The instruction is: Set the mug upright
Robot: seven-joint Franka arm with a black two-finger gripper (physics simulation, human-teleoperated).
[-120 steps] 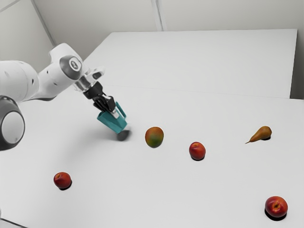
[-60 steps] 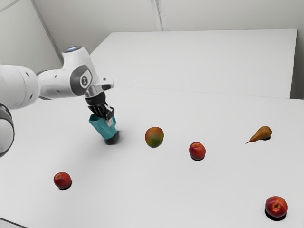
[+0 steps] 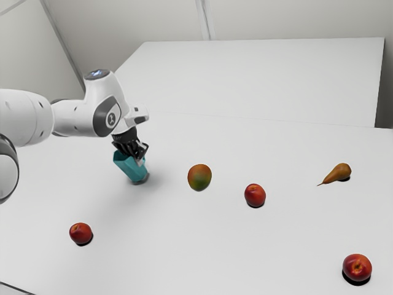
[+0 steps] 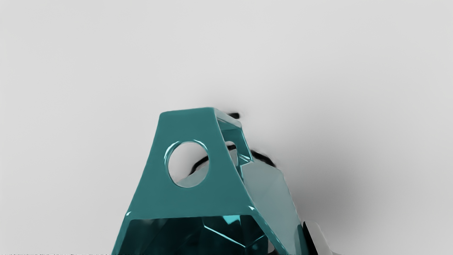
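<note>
Well, in the exterior view my gripper (image 3: 141,161) is at the far left part of the scene, pointing down at the blue-green mug (image 3: 130,168). The mug is not straight yet. Its open top leans to the exterior view's left, and its bottom is low, down by the table (image 3: 233,246). I can't tell if the bottom edge touches. The red-green fruit (image 3: 199,177) sits to the right of the mug, with a gap between them, and a small red fruit (image 3: 80,233) is nearer and to the left.

In the wrist view one finger (image 4: 318,238) is against the outside of the mug's wall. A small pale bit shows inside the cup, and I think it is the other finger. So the gripper looks nearly closed, with just the thin wall pinched in it. The handle (image 4: 186,125) sticks out, free of the fingers.

To do this well, I should tip the top slowly to the exterior view's right, keeping the bottom low, until it sits flat. A pinch on one wall may let the mug swing, so go gently — no jerks. Only then should the fingers open a little and go straight up, so they don't catch the wall — or the handle.
</note>
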